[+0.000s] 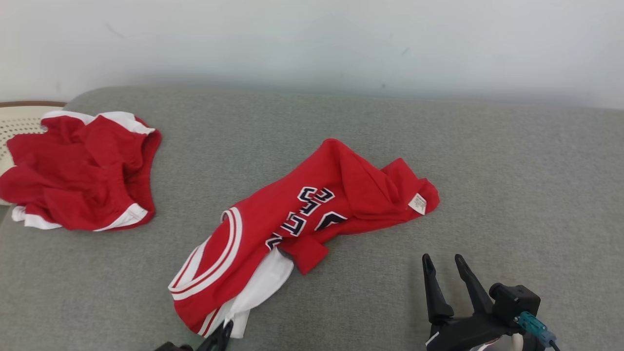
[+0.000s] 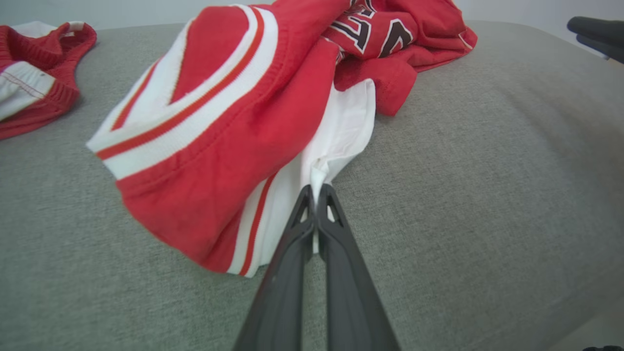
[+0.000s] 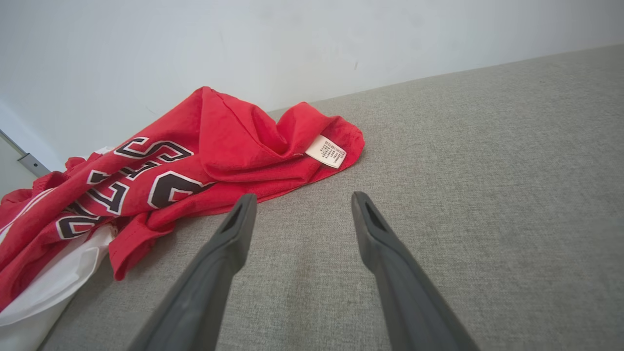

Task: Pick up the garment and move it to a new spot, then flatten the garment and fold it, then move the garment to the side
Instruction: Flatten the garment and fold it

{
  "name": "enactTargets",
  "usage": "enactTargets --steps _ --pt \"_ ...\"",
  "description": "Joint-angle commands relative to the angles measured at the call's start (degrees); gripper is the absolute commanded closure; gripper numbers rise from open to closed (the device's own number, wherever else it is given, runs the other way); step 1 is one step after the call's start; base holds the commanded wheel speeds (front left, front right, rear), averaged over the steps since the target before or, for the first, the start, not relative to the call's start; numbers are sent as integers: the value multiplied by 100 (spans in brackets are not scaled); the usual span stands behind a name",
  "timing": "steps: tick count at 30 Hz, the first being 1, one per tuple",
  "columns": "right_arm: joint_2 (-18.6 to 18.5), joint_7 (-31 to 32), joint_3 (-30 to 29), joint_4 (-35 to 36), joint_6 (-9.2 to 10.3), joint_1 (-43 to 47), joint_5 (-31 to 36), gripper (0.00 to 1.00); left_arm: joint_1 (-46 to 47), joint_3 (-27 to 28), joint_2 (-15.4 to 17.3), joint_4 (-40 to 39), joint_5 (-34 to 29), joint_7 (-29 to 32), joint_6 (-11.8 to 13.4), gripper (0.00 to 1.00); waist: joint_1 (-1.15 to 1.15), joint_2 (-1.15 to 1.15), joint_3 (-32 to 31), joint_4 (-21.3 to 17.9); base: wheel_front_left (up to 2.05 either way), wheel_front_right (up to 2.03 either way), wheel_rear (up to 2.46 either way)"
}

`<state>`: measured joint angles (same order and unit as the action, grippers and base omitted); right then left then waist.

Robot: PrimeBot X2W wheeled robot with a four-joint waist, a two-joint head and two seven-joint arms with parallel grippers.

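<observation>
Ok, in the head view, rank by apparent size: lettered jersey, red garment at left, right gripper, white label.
1. lettered jersey
2. red garment at left
3. right gripper, though nearness to the camera inflates it
4. white label

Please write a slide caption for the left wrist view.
Left tool pinches white edge of red jersey on grey cushion.

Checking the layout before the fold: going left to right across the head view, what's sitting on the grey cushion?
crumpled red garment with white trim → red jersey with lettering → right gripper, open
</observation>
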<state>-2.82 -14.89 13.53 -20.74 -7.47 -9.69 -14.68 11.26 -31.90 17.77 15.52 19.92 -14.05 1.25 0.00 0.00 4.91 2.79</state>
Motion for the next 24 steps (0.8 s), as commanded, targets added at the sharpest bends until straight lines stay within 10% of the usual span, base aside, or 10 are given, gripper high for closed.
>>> enactTargets --steps 1,10,11,12,13,24 --pt "-11 -32 -12 10 -4 89 -40 0 -209 -20 80 -140 40 52 37 100 0 0 -63 196 0 0 0" --pt "-10 -33 -37 -25 -4 61 50 0 -650 -257 35 -259 181 206 -58 100 0 0 -74 251 0 0 0" --pt "-10 -33 -38 -30 -4 64 56 0 -654 -282 7 -230 190 192 -50 69 0 0 -88 247 0 0 0" --pt "-10 -33 -42 -36 -4 68 57 0 -639 -289 -31 -231 201 159 -57 17 0 0 -103 243 0 0 0" --pt "-10 -33 -46 -40 -4 73 56 0 -619 -290 -73 -250 215 125 -64 0 0 0 -116 241 0 0 0" --pt "-10 -11 -88 -17 -4 99 82 0 -676 169 -153 -1199 118 -122 53 0 0 0 -181 321 0 0 0"
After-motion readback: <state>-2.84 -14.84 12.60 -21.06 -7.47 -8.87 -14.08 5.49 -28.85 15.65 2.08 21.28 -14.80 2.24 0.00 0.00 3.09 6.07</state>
